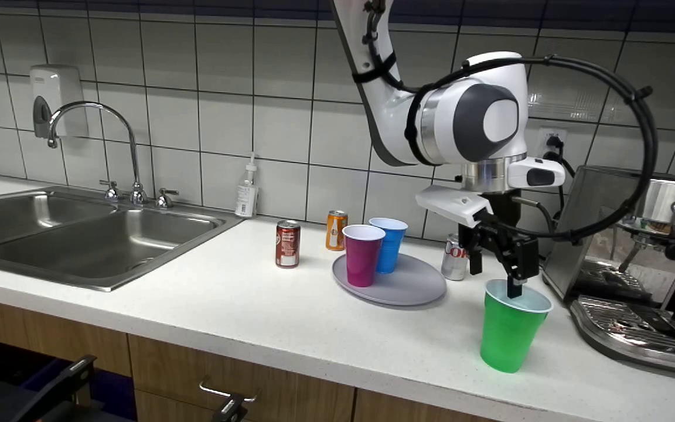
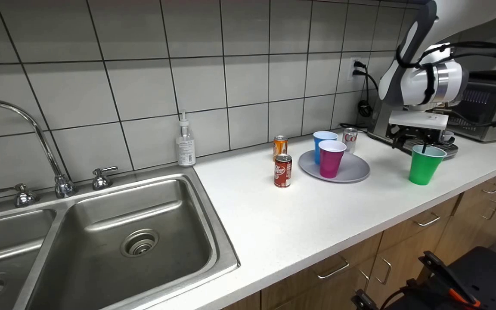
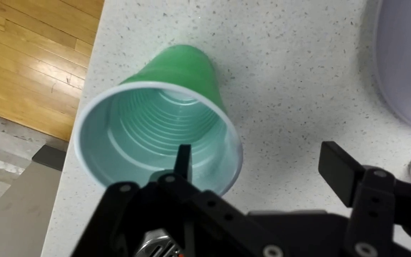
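Green plastic cup [image 1: 510,337] is being supported by countertop [image 1: 279,316] nr. gray plate [image 1: 423,282]. Gripper [image 3: 259,167] is still spread wide at its rim, w/ one finger [image 3: 183,160] inside, other outside; lining-up prob. done, grasp now being made.

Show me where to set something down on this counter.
Widest: the counter between sink and green cup, in front of the red can and gray plate. Narrower: between plate and green cup. Crowded: the plate, bearing a magenta cup and blue cup, and the green cup, where the open gripper hangs.
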`<state>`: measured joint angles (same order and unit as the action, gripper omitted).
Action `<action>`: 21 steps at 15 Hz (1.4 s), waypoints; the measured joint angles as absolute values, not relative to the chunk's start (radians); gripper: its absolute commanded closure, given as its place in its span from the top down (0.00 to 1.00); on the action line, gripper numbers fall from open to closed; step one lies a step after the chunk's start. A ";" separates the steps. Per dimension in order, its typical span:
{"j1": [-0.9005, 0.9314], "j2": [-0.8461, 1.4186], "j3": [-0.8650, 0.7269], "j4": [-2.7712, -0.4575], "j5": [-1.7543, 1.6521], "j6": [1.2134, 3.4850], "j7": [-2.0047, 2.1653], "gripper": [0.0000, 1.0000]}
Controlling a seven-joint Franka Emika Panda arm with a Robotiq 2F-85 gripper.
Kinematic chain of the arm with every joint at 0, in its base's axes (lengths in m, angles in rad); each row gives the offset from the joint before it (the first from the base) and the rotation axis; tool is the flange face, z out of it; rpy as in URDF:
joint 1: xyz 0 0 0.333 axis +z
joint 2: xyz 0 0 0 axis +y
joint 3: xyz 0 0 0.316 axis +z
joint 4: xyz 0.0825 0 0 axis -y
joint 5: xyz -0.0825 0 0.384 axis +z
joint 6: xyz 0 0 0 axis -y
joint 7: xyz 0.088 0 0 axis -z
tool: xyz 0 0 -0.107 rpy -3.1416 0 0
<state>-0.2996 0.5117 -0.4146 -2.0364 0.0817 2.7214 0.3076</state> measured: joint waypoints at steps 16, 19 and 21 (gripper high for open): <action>-0.297 0.501 -0.416 -2.011 0.082 2.715 0.311 0.01; -0.284 0.489 -0.416 -2.012 0.081 2.718 0.313 0.01; -0.271 0.476 -0.417 -2.015 0.078 2.719 0.315 0.01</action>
<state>-0.2709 0.4761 -0.4168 -2.0152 0.0783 2.7187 0.3153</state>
